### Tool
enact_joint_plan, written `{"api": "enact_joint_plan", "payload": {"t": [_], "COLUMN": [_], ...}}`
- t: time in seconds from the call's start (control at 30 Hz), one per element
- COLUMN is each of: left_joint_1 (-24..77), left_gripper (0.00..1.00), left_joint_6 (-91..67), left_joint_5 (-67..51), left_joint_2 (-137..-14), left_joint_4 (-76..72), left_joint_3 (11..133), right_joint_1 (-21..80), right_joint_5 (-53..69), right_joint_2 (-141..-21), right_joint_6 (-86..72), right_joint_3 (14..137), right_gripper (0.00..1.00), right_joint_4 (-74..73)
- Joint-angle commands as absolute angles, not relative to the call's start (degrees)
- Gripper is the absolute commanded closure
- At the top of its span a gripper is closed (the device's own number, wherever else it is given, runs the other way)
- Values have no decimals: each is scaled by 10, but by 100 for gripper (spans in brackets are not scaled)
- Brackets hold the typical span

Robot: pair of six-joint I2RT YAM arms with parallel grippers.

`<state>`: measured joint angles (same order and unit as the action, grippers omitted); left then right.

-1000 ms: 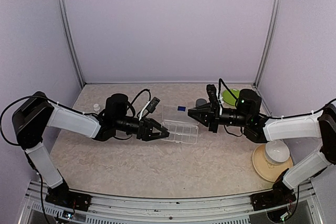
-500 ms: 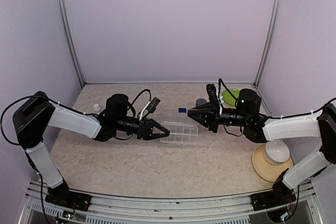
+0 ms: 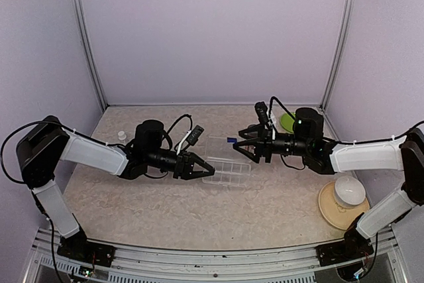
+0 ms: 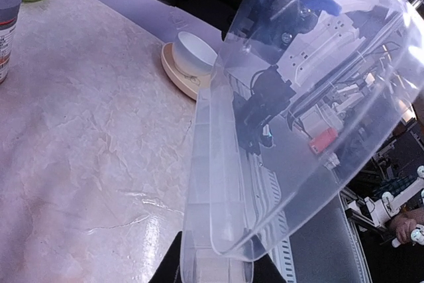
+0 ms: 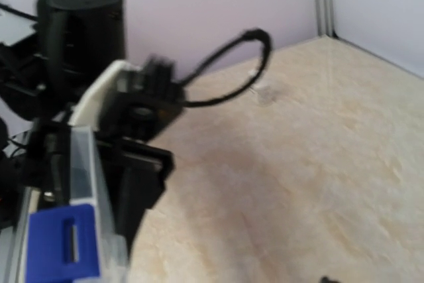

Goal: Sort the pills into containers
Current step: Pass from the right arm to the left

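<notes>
Clear pill box [image 3: 230,170] has its long axis running straight out from the left claw [image 3: 201,168] towards the right claw [image 3: 244,145]. Its lid [image 3: 220,145] is swung up on the far side. We see the left claw clamped on the box's end wall nearest it. The right claw's fingers stand apart and hold nothing, just beside the lid's blue latch [image 3: 231,140]. A green plate [image 3: 289,121] sits behind the right claw. A white bowl [image 3: 349,190] on a tan plate [image 3: 331,211] is well apart, back along its arm. We can't make out any pills.
</notes>
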<state>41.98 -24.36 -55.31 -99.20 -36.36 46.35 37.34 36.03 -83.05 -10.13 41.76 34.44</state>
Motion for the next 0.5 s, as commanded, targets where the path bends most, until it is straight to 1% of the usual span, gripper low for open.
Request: {"api": "enact_joint_plan", "payload": {"t": [0.0, 0.17, 0.47], "left_joint_1": [425, 425, 427], "left_gripper": [80, 80, 83], "left_joint_6": [-225, -228, -228], "left_joint_5": [-567, -566, -566], "left_joint_2": [-991, -994, -992], "left_joint_4": [-350, -351, -352], "left_joint_3": [463, 458, 452], "right_joint_1": [365, 361, 354], "right_joint_5": [316, 317, 294], "right_joint_2": [-831, -837, -867], "right_joint_6": [-104, -112, -123], "right_joint_3": [445, 459, 479], "right_gripper": [29, 24, 24], "right_joint_4": [301, 284, 249]}}
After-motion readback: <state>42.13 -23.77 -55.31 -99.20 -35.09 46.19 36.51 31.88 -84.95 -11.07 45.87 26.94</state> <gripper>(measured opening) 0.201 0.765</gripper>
